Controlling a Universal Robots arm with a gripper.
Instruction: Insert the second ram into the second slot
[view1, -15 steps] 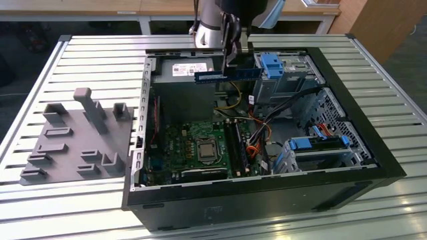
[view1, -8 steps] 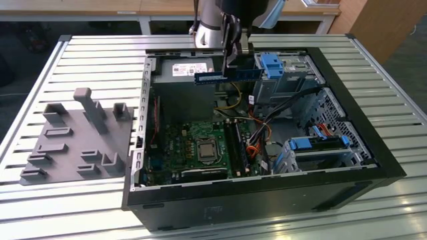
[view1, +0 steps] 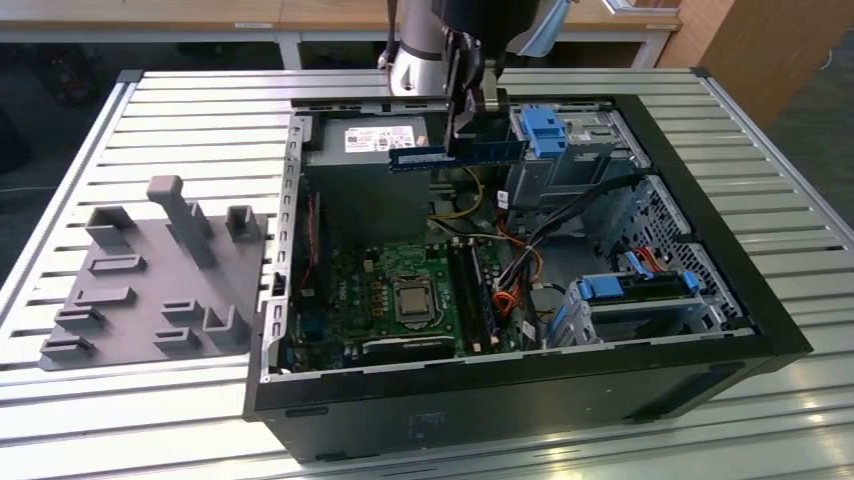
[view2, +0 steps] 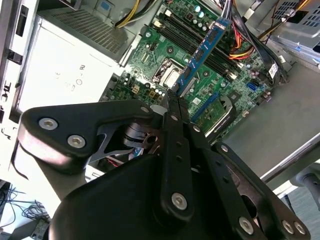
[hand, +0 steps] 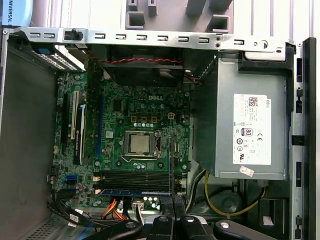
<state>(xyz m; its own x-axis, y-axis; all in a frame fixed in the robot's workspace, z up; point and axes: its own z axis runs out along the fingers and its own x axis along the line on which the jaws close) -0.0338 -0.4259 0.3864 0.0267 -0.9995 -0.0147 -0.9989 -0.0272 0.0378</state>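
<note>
The jaws are closed on the ram (view1: 451, 153) — held level over the open case (view1: 750, 300), at 12 o'clock from the motherboard (view1: 358, 290) in the exterior view, well above the slots (view1: 470, 285).

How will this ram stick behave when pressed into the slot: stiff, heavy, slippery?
Probably stiff: the second ram runs straight from the gripper with no sag. Likely light, being thin and flat. Gripped over a small part only, it may pivot or slip under pressing.

Slatted metal table (view1: 200, 110), wooden cabinet (view1: 774, 50)
</note>
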